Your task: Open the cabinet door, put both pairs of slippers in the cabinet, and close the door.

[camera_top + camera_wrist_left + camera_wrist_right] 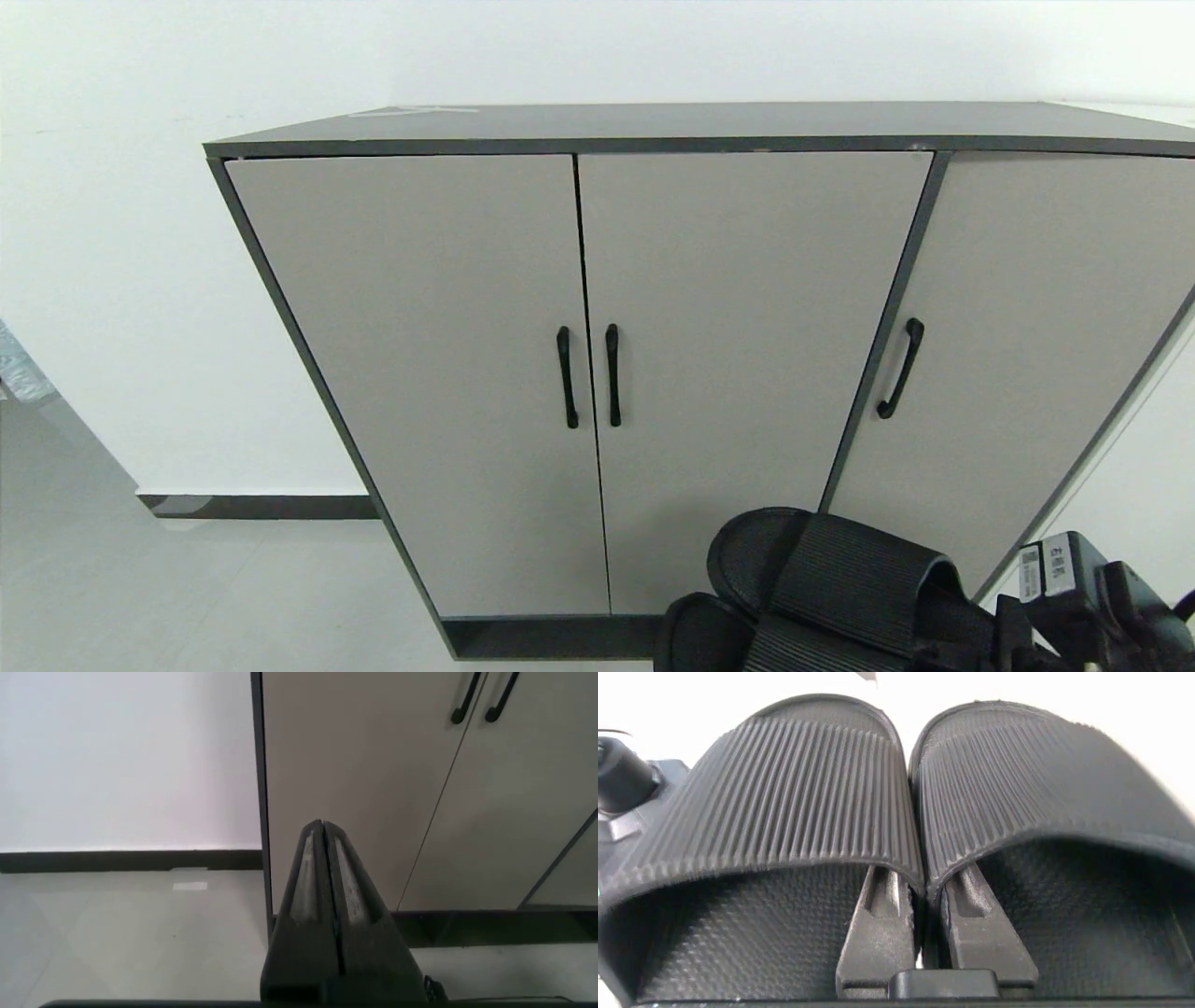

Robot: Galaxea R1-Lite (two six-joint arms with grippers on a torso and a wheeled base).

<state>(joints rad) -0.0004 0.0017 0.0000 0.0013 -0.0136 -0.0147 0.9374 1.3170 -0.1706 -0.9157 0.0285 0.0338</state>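
Observation:
The cabinet (709, 126) has a dark frame and three pale grey doors, all closed. The left door (420, 373) and middle door (747, 373) meet at twin black handles (590, 376). The right door (1046, 355) has one handle (901, 368). A pair of black ribbed slippers (831, 588) hangs low in front of the cabinet's right part. My right gripper (924, 924) is shut on the slippers (906, 812), pinching their two inner walls together. My left gripper (323, 859) is shut and holds nothing, low before the cabinet's left bottom corner (266, 910).
A white wall runs behind and left of the cabinet, with a dark baseboard (261, 507) at its foot. Grey tiled floor (187, 597) lies open to the cabinet's left. A silvery object (14, 369) shows at the far left edge.

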